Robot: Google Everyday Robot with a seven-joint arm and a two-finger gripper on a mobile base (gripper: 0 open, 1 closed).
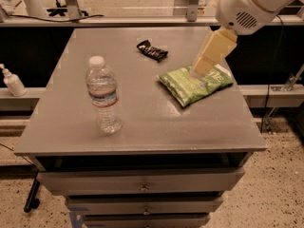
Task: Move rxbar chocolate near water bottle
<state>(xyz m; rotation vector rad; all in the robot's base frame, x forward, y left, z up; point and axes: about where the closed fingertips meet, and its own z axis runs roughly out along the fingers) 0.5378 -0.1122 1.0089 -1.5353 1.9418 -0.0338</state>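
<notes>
The rxbar chocolate (152, 50) is a small black wrapper lying flat at the far middle of the grey table (142, 127). The water bottle (102, 95) is clear with a white cap and stands upright at the front left. My gripper (205, 63) is cream-coloured and reaches in from the upper right. It hangs over the far right part of the green chip bag (195, 83), to the right of the rxbar and apart from it. It holds nothing that I can see.
A small white pump bottle (12, 81) stands on a lower ledge to the left of the table. Drawers (142, 186) sit below the table top. A rail (142, 20) runs along the far side.
</notes>
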